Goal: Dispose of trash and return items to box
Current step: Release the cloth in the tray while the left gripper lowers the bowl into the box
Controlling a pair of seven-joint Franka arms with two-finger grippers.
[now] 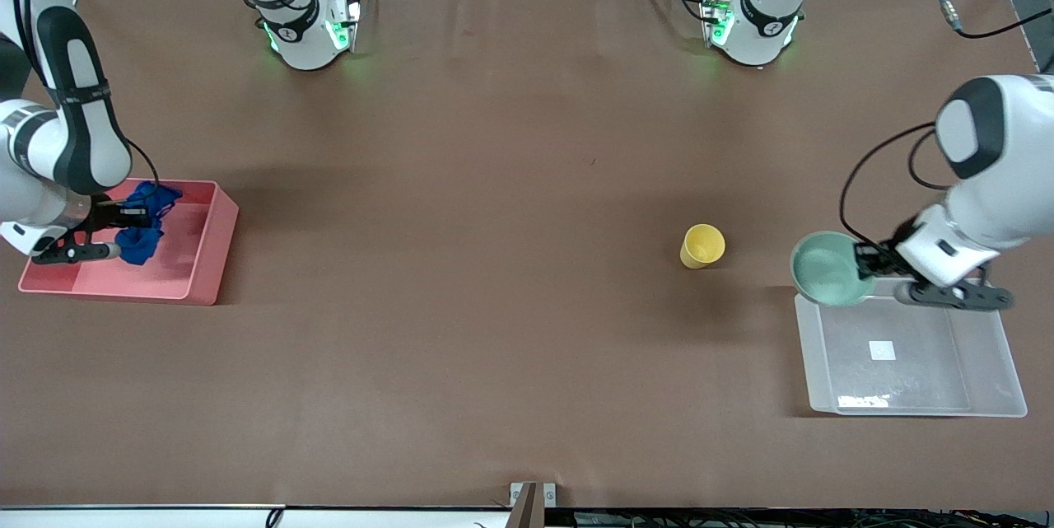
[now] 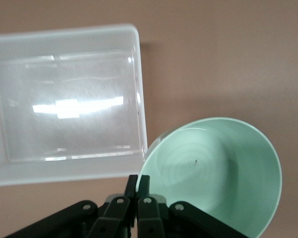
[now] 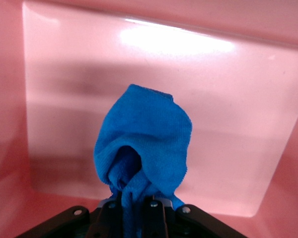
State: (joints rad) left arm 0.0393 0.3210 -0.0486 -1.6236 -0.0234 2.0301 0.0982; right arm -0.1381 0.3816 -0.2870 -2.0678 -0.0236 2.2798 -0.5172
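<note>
My right gripper [image 1: 122, 219] is shut on the blue trash [image 1: 144, 225] and holds it over the pink bin [image 1: 202, 264]; in the right wrist view the blue trash [image 3: 144, 141] hangs from my gripper [image 3: 139, 206] above the bin's floor [image 3: 238, 124]. My left gripper [image 1: 865, 258] is shut on the rim of the mint-green bowl [image 1: 827, 268], held tilted over the edge of the clear box [image 1: 914, 396]. The left wrist view shows my gripper [image 2: 138, 184] pinching the bowl [image 2: 218, 173] beside the box [image 2: 64, 163]. The yellow cup [image 1: 701, 246] lies on the table beside the bowl.
The brown table [image 1: 494, 264] spreads between the bin at the right arm's end and the box at the left arm's end. The box has a white label [image 1: 882, 350] on its bottom. A small bracket [image 1: 533, 497] sits at the table's near edge.
</note>
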